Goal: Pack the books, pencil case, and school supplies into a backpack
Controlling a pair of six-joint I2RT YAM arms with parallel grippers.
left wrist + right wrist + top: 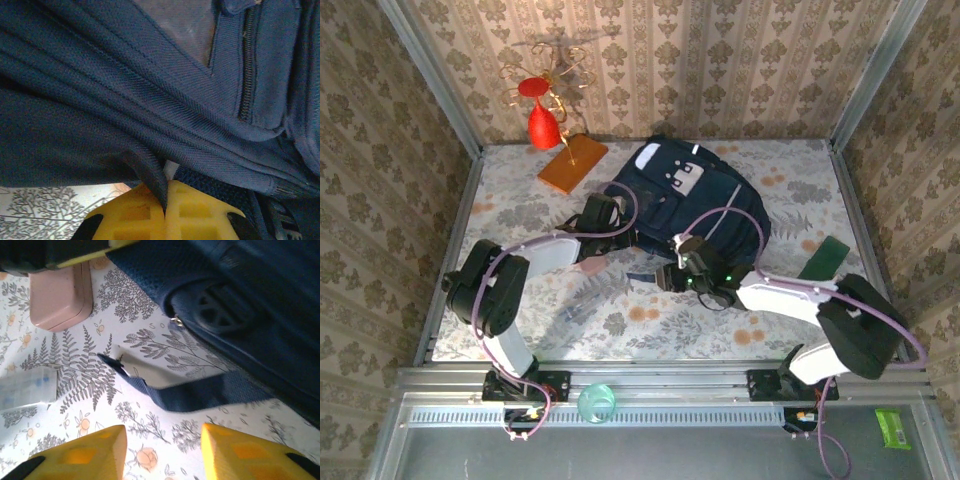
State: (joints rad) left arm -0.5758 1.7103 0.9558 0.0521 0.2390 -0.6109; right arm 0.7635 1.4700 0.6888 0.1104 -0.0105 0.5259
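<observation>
The navy backpack (705, 195) lies at the middle back of the table. At its left edge my left gripper (617, 215) is shut, and in the left wrist view the yellow fingers (197, 212) pinch a fold of the backpack's fabric (150, 172). In front of the bag my right gripper (672, 276) hovers open over the cloth (162, 432), with a loose navy strap (200, 392) just beyond its tips. The pale-pink pencil case (60, 297) lies past that, and a clear stationery piece (27, 387) sits in front of it. A dark green book (823, 258) rests at the right.
An orange flat slab (572, 163) and a red ornament on a gold stand (542, 115) are at the back left. Wallpapered walls close in three sides. A green packet (893, 427) and a teal clear object (597, 403) lie beyond the near rail.
</observation>
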